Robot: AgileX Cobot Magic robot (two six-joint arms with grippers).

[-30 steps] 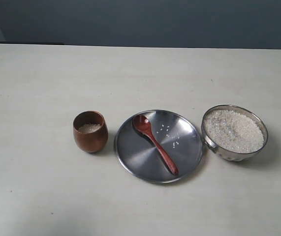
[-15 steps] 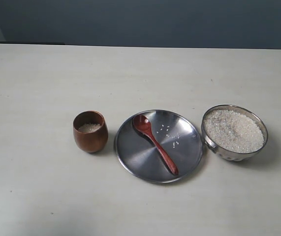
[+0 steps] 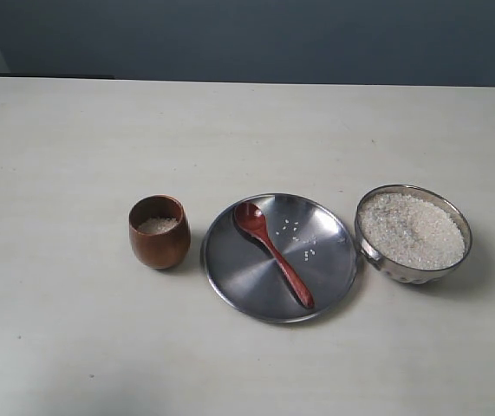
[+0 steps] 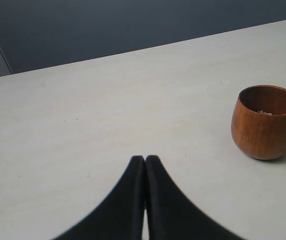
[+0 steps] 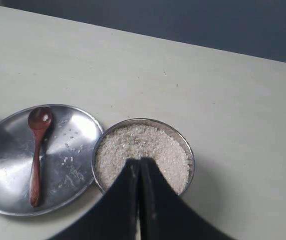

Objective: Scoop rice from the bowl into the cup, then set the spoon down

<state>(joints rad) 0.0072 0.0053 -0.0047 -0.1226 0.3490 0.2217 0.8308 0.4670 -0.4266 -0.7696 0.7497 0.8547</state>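
Pale table (image 3: 74,130) carries the spoon (image 3: 273,251) lying on the plate (image 3: 247,286) between the cup (image 3: 159,232) and the bowl (image 3: 413,187) of rice (image 3: 412,230), seemingly set down to finish, while the left gripper (image 4: 145,159) and right gripper (image 5: 139,161) hang pinched shut, empty, clear of it.

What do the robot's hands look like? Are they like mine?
Not like yours! The left hand and the right hand each have just two smooth black fingers, wide at the base and curving to thin tips. No cables or markings show, and the arms are out of sight.
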